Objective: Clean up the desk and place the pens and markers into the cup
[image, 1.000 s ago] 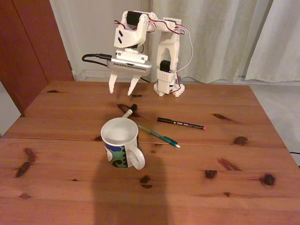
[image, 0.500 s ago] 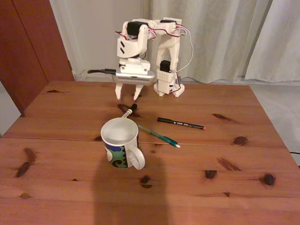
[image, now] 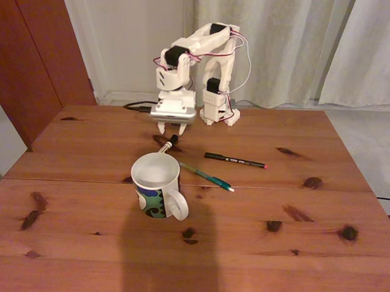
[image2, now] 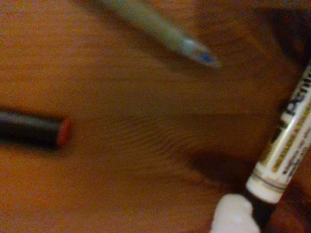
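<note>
My end effector (image: 171,130) sits open, empty, over the marker (image: 168,144); prob. centre its cap btwn fingers, then close.

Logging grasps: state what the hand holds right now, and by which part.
Nothing is held. The hand sits low over the white marker's black-capped end, but does not grip it.

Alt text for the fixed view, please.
A white robot arm lowers its gripper over the black cap of a white marker lying behind a white mug on a pine desk; two pens lie beside the mug.
</note>
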Motion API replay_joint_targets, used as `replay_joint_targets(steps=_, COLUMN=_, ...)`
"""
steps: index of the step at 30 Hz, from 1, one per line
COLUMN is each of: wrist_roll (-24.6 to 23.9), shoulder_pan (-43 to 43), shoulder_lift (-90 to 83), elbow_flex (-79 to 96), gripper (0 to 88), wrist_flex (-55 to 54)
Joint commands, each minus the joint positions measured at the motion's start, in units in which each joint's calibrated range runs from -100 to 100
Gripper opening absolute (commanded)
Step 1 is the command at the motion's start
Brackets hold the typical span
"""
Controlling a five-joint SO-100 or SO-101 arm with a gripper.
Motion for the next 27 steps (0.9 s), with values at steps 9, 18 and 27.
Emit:
replay_joint_targets(steps=9, wrist_roll=0.0, shoulder_pan=2.28, shoulder_lift=-1.86, elbow_flex=7.32, gripper=19.9, wrist_flex=-12.15)
replay_joint_targets(steps=18, wrist_roll=0.06, shoulder_pan=3.57, shoulder_lift=0.79, elbow_flex=10.29, gripper=19.9, wrist_flex=-17.14)
replay_joint_targets(steps=27, wrist_roll=0.06, shoulder_pan=6.06, shoulder_lift=4.68, elbow_flex=10.11, gripper=19.9, wrist_flex=-23.77)
